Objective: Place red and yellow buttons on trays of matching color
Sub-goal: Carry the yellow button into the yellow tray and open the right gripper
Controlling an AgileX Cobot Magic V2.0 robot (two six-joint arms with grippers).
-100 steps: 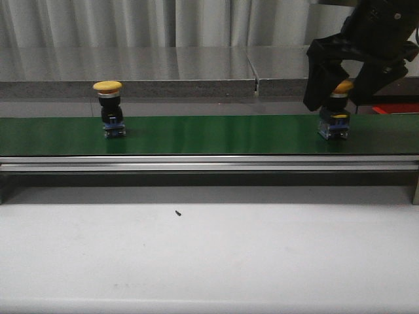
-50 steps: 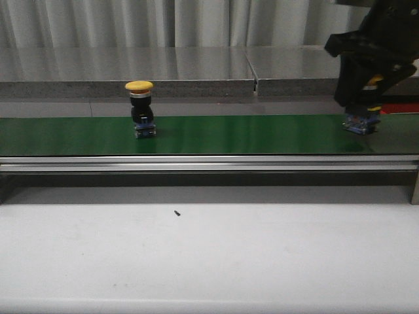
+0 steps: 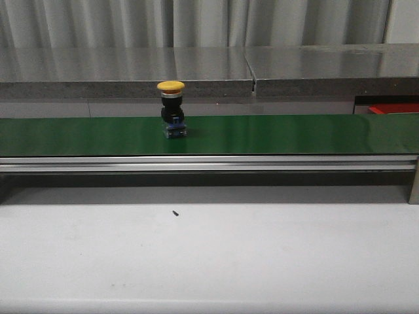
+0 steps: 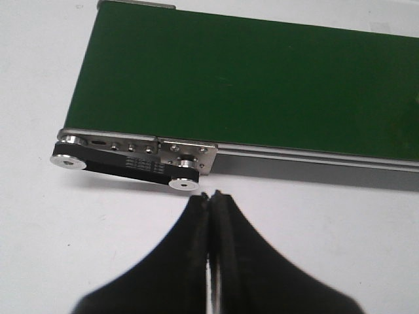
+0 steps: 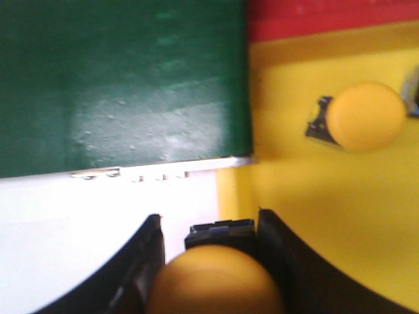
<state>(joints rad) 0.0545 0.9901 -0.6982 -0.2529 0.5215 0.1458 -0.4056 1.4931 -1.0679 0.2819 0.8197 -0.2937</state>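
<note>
A yellow button point(image 3: 171, 109) is standing upright on the green belt point(image 3: 275, 134), a little toward nine o'clock from the belt's middle in the front view, with no arm near it. At three o'clock, past the belt's end, a sliver of the red tray point(image 3: 395, 108) is showing.

The left gripper point(image 4: 211, 196) is hanging over the white table point(image 4: 59, 248) beside the belt's roller end point(image 4: 134, 157), its fingers pressed together and gripping nothing.

The right gripper point(image 5: 208, 229) is clamping a second yellow button point(image 5: 216, 278) between its fingers, at the edge of the yellow tray point(image 5: 314, 216). Another yellow button point(image 5: 363, 116) is already lying on that tray, well apart from the held one.
</note>
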